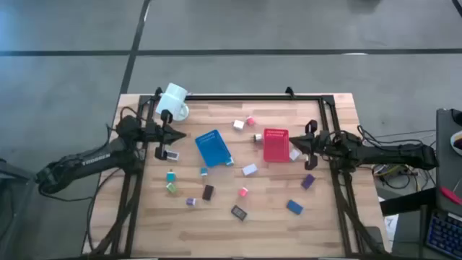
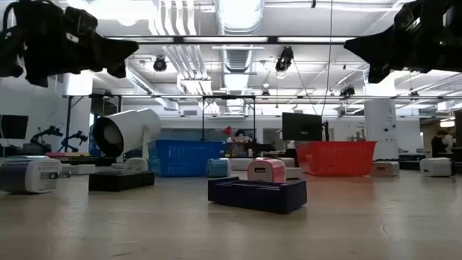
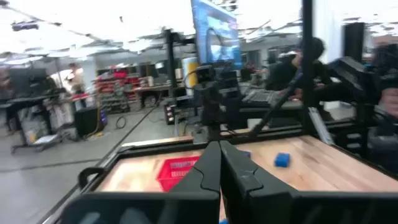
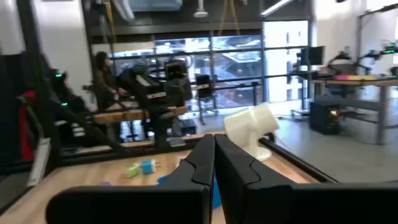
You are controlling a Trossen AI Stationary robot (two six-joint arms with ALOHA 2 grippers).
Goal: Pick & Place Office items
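The wooden table [image 1: 317,224] stood on grey floor in an open workshop with ceiling ducts and monitors. The left gripper [image 1: 179,135] and right gripper [image 1: 294,143] hung above it, both pinched closed, empty. Between them lay the blue tray [image 1: 213,147] and red tray [image 1: 275,144]; the office items [image 1: 243,191] were scattered around these. The white mug [image 1: 173,100] lay beside the left gripper.

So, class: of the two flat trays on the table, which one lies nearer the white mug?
The blue tray: it lies toward the white mug, while the red tray sits farther off.
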